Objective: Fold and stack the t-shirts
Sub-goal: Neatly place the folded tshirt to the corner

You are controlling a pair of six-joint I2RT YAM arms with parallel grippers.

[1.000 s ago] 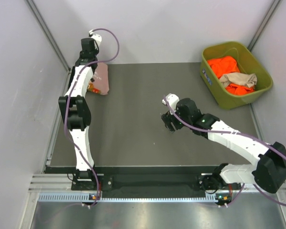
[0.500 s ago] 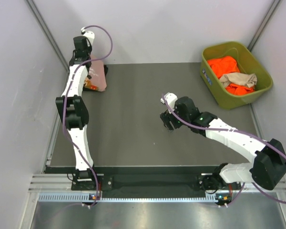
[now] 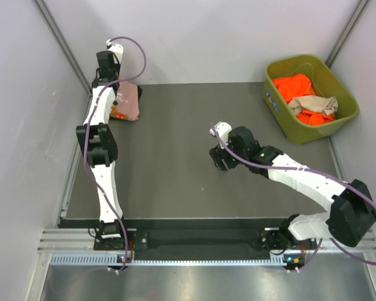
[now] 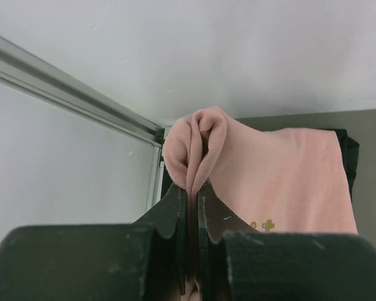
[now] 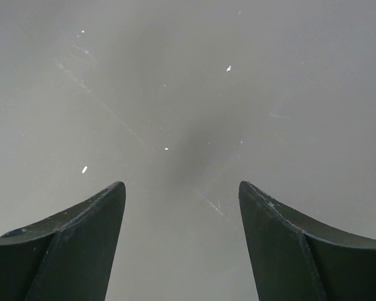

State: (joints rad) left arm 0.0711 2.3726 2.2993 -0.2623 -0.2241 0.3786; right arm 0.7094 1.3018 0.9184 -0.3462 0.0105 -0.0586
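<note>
Pink cloth first: the dusty pink t-shirt lies in the upper left corner of the dark table. Its bunched edge is pinched tight in the left gripper, and from above the arm hides part of it. A sliver of black cloth peeks out behind. The right gripper hangs spread wide over scuffed grey tabletop. Orange shirts and a tan one fill the olive bin at upper right. Pale walls close in all round.
</note>
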